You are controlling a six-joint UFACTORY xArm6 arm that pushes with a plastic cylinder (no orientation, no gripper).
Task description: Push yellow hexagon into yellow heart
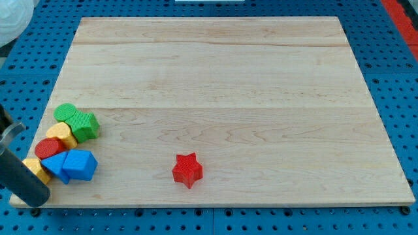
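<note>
Wooden board (215, 98) on a blue pegboard bench (398, 78) fills the one camera view, and nearly all its blocks crowd against its left edge near the bottom corner.

Taking the red star (187, 170) as the landmark, standing alone near the board's bottom edge: the cluster lies well to its left. Highest in the cluster is a green round block (64, 112), touching a second green block (85, 125) whose shape I cannot quite make out. Just below them sits a yellow block (62, 135), likely the yellow heart, pressed between the green pair and a red round block (48, 149). Below that come two blue blocks, one (56, 165) touching the other (80, 164). At the cluster's far left, a second yellow block (36, 170) is half hidden by my rod; I judge it to be the yellow hexagon, though its outline is too covered to be sure.

My tip (36, 201) rests at the board's bottom left corner, left of the star and just below the half-hidden yellow piece. I have no jaws to open or close, only the rod.

The two yellow pieces are near but apart, with the red round block between them. That packing seems the difficulty: pushing the hexagon up would likely shove its neighbours too.
</note>
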